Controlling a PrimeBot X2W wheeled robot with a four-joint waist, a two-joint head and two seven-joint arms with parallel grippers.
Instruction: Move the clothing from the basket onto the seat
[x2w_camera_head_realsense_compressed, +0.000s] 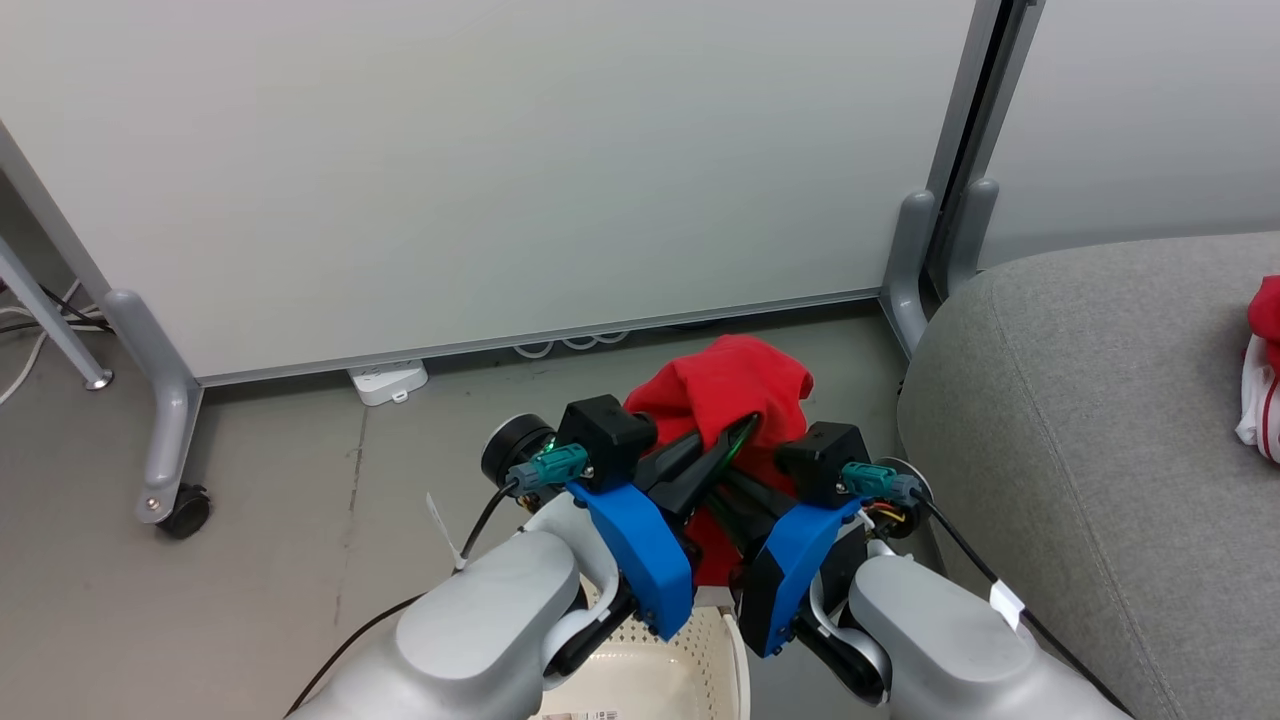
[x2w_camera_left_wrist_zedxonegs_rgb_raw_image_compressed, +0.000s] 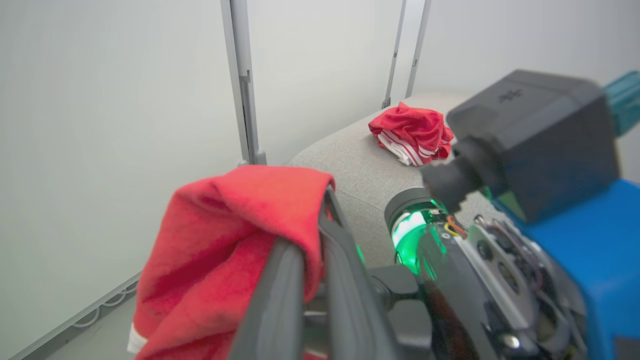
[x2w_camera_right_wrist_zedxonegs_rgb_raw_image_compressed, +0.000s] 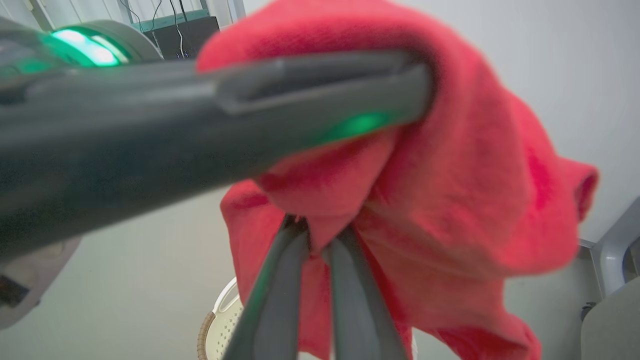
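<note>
Left claw (x2w_camera_head_realsense_compressed: 738, 438): clenched on the red garment (x2w_camera_head_realsense_compressed: 725, 385), frame centre, above the basket (x2w_camera_head_realsense_compressed: 650, 672).
Right claw (x2w_camera_right_wrist_zedxonegs_rgb_raw_image_compressed: 320, 234): pinching the same cloth.
Risk: arms diverging toward the seat (x2w_camera_head_realsense_compressed: 1080, 400) could tear it free; its hanging tail may snag.

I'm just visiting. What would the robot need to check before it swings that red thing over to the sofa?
1. Left gripper shut on the held garment: ok.
2. Right gripper shut on it too: ok.
3. Garment's hanging end clear of the basket: cannot tell.
4. Bare room on the seat: ok.
5. Other garment already on the seat: ok.
</note>
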